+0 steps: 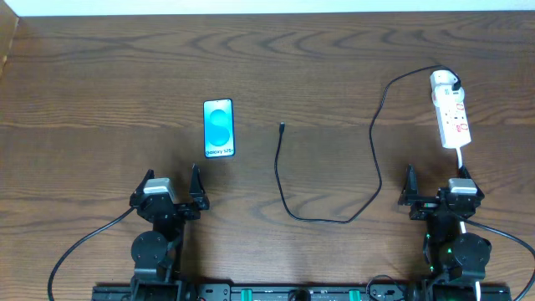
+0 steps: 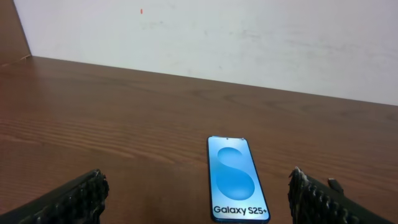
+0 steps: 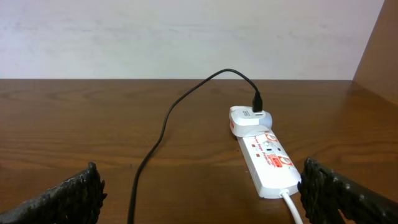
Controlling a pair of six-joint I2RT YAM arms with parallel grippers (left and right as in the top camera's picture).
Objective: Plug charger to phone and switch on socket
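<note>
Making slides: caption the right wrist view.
Charger plugged into the socket strip, framed by the open right gripper.

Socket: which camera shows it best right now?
Right wrist. The socket lies close ahead, its red marks and the white charger plug at its far end clear. Overhead shows the socket whole but small. Left wrist misses it.

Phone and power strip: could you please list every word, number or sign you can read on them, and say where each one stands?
"Galaxy S25+": on the phone screen, at the end nearest the left wrist camera, clear in that view.
Large "S" figure: middle of the same screen.
Red markings on the power strip face: too small and blurred to read in any view.
</note>
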